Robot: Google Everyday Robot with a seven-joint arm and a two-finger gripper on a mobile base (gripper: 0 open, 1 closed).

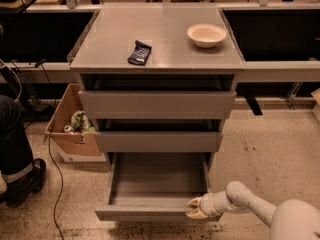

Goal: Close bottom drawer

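Observation:
The bottom drawer [150,213] of the grey cabinet is pulled far out, showing its long empty grey tray interior [157,176]. Its slim flat front faces me near the lower edge of the camera view. My gripper [196,208] reaches in from the lower right on a cream-coloured arm. Its tips rest against the right end of the drawer front at the top edge. The two drawers above it, the middle [157,141] and the top [156,104], each stand slightly out.
A cream bowl [206,35] and a dark packet [139,52] lie on the cabinet top [165,39]. A cardboard box [70,129] with rubbish stands at the cabinet's left. A person's leg and shoe [17,169] and a cable [52,169] are at far left.

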